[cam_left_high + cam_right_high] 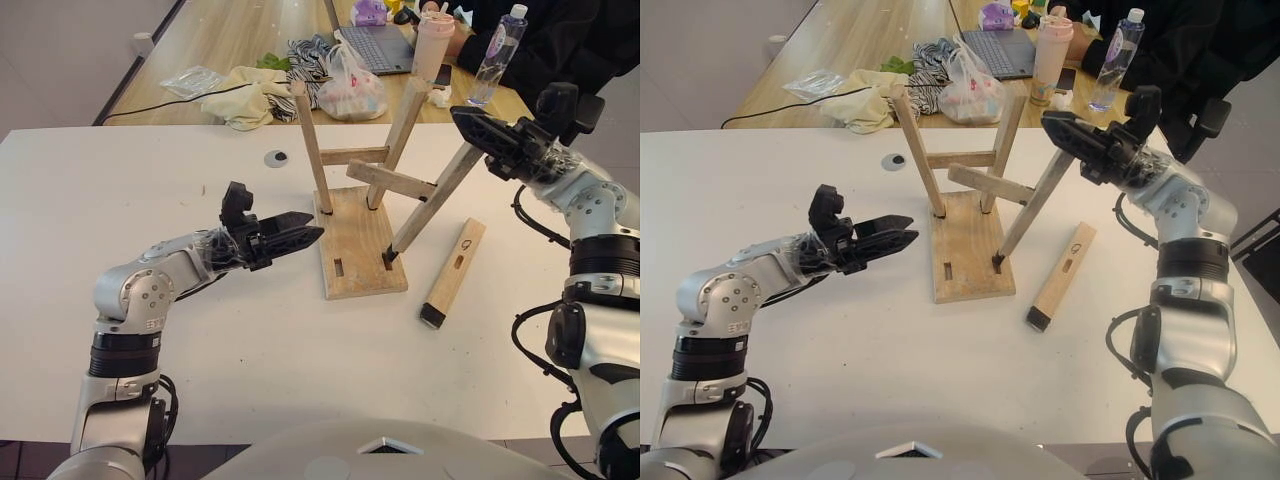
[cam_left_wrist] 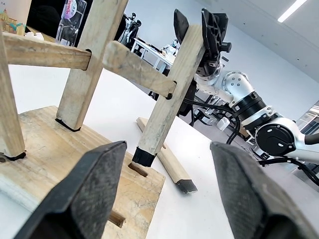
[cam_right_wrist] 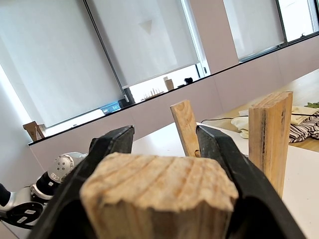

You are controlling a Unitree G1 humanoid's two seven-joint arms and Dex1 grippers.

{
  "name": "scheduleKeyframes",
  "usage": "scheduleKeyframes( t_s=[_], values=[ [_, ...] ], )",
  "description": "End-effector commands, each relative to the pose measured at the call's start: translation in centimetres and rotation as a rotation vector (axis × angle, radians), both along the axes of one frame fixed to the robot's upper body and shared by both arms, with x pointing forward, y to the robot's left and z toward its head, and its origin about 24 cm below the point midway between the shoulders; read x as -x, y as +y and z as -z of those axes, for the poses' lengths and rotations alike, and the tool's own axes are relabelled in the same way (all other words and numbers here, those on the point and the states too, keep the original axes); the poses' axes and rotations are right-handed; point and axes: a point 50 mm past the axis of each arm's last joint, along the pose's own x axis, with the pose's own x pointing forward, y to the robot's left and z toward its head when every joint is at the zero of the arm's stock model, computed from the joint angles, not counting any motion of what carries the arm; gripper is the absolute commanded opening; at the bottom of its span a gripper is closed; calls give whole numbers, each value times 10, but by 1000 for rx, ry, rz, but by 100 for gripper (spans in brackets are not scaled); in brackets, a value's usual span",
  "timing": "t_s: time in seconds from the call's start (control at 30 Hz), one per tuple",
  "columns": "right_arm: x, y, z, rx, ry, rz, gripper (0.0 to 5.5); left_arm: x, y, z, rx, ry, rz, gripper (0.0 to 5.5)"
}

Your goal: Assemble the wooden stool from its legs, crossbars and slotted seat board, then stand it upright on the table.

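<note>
Two legs (image 1: 310, 140) sit in the seat (image 1: 352, 272) — right gripper (image 1: 468, 128) pinches leg three (image 1: 430, 210), left gripper (image 1: 305, 228) spread, last leg (image 1: 455, 270) loose.

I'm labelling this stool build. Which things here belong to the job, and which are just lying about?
Job: seat board; standing legs; tilted leg in the right gripper; crossbars; loose leg flat on the table; left gripper, open beside the board.

Lying about: laptop, water bottle, pink cup, plastic bag, cloths, small round disc.
</note>
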Motion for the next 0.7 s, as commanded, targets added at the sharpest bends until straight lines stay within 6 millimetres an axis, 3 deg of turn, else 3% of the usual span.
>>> scheduleKeyframes(
  t_s=[0.03, 0.33, 0.53, 0.7],
  values=[
    [-1, 6, 10, 8, 21, -14, 206, -1, -4, 4, -13, 6, -4, 306],
    [0, 9, 8, -32, 16, -30, 206, -3, -5, 5, -6, 7, -10, 306],
    [1, 8, 18, 70, 26, -31, 206, -3, -4, 5, -7, 9, -16, 306],
    [0, 13, 17, 234, 19, -122, 206, 1, -8, 19, -85, 50, 18, 306]
  ],
)
